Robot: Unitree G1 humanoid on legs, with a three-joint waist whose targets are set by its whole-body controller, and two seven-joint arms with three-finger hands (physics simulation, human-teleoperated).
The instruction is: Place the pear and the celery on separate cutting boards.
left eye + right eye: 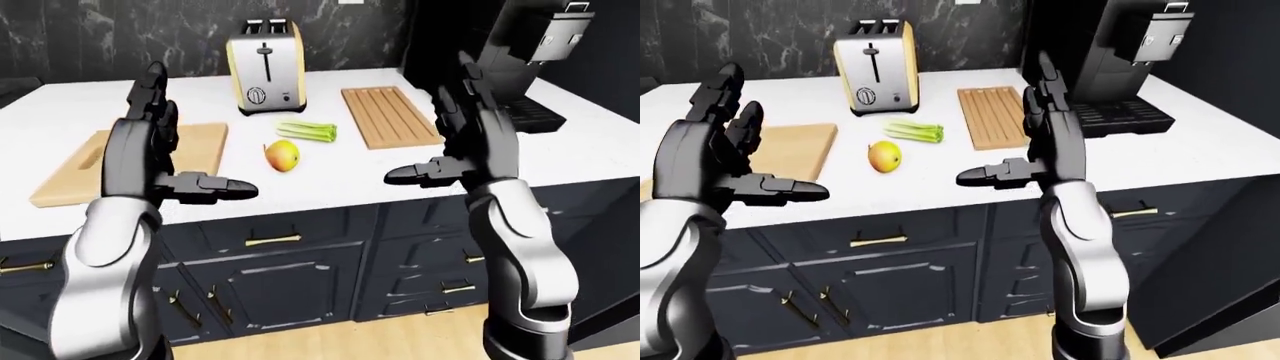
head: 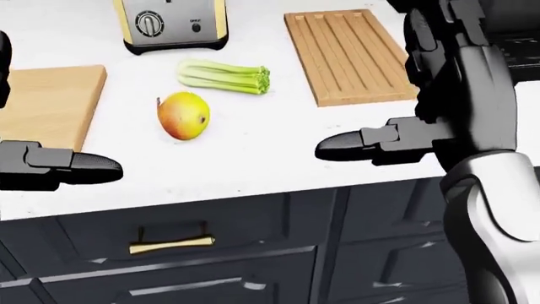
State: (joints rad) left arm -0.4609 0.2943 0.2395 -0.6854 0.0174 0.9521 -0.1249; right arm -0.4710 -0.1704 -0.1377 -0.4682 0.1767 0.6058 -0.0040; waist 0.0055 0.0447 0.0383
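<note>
A yellow-red pear [image 2: 184,116] lies on the white counter [image 2: 253,158], with a celery bunch [image 2: 223,76] just above and to its right in the head view. A plain wooden cutting board [image 2: 46,104] lies to the pear's left. A grooved wooden cutting board [image 2: 350,54] lies to the celery's right. My left hand [image 1: 185,142] is open and raised above the counter's near edge, beside the plain board. My right hand [image 1: 430,127] is open and raised near the grooved board. Neither hand touches anything.
A toaster [image 2: 169,22] stands just above the celery in the head view. A black coffee machine [image 1: 540,52] stands at the counter's right end. Dark cabinet drawers with brass handles [image 2: 171,244] lie below the counter.
</note>
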